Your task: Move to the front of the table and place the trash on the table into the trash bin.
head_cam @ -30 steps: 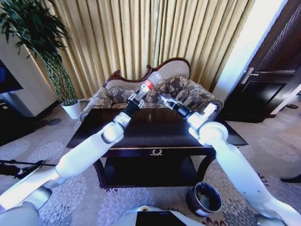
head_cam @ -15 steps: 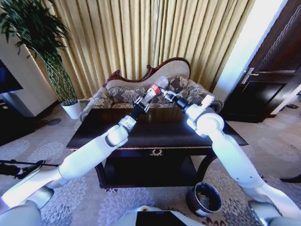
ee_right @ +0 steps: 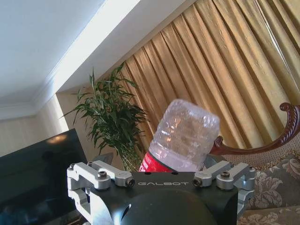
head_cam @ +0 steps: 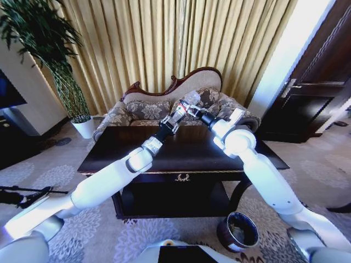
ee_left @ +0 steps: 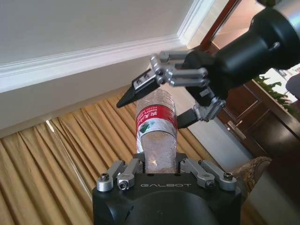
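Clear plastic bottle with a red label (ee_left: 156, 123) is sitting clamped in the left gripper (ee_left: 157, 164) above the dark glossy counter (head_cam: 181, 150); the left wrist view is showing the right gripper (ee_left: 161, 101) spreading its fingers (ee_left: 140, 89) around the bottle's far end.

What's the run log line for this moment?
left gripper: shut on bottle | right gripper: open around bottle's far end | height: raised above table | trash bin: floor, robot's right
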You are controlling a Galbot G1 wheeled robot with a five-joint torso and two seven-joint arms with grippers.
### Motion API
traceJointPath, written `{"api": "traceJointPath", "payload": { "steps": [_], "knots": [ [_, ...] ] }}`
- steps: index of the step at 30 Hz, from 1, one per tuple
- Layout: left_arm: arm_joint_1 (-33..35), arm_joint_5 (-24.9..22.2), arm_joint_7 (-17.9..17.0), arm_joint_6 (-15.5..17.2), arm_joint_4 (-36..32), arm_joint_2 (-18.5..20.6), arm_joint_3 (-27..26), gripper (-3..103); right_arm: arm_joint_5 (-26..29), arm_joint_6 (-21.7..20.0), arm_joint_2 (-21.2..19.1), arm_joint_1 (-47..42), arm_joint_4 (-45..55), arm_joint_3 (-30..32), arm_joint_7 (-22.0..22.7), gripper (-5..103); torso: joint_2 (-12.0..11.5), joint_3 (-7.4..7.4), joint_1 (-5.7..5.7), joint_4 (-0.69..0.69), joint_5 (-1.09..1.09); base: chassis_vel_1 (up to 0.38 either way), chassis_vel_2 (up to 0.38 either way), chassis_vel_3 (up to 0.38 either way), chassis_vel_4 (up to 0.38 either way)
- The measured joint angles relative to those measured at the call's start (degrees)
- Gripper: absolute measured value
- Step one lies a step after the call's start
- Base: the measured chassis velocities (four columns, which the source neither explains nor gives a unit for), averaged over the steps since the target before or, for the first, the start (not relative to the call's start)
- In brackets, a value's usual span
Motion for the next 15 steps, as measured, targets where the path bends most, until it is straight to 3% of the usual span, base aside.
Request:
{"api": "traceJointPath", "payload": {
  "steps": [6,8,10,11,15],
  "knots": [
    [-0.5,-0.2,0.3,0.4,-0.6,-0.1,0.9,29,-1.2,0.0,0.0,-1.1,0.1,0.5,-0.2,103,0.0,0.0,0.0,0.0,0.0,0.0,0.0,0.0,0.0],
    [-0.5,-0.2,0.3,0.5,-0.6,-0.1,0.9,29,-1.4,0.0,-0.2,-1.5,0.1,0.9,-0.3,95,0.0,0.0,0.0,0.0,0.0,0.0,0.0,0.0,0.0],
    [-0.5,-0.2,0.2,0.5,-0.6,-0.1,0.9,29,-1.4,0.0,-0.2,-1.6,0.1,1.0,-0.3,95,0.0,0.0,0.0,0.0,0.0,0.0,0.0,0.0,0.0],
    [-0.5,-0.2,0.2,0.5,-0.7,0.0,0.9,29,-1.4,0.0,-0.3,-1.7,0.0,1.2,-0.2,85,0.0,0.0,0.0,0.0,0.0,0.0,0.0,0.0,0.0],
    [-0.2,-0.2,0.1,0.5,-0.8,0.0,0.7,29,-1.4,0.1,-0.3,-1.7,0.0,1.3,-0.2,74,0.0,0.0,0.0,0.0,0.0,0.0,0.0,0.0,0.0]
  ]
}}
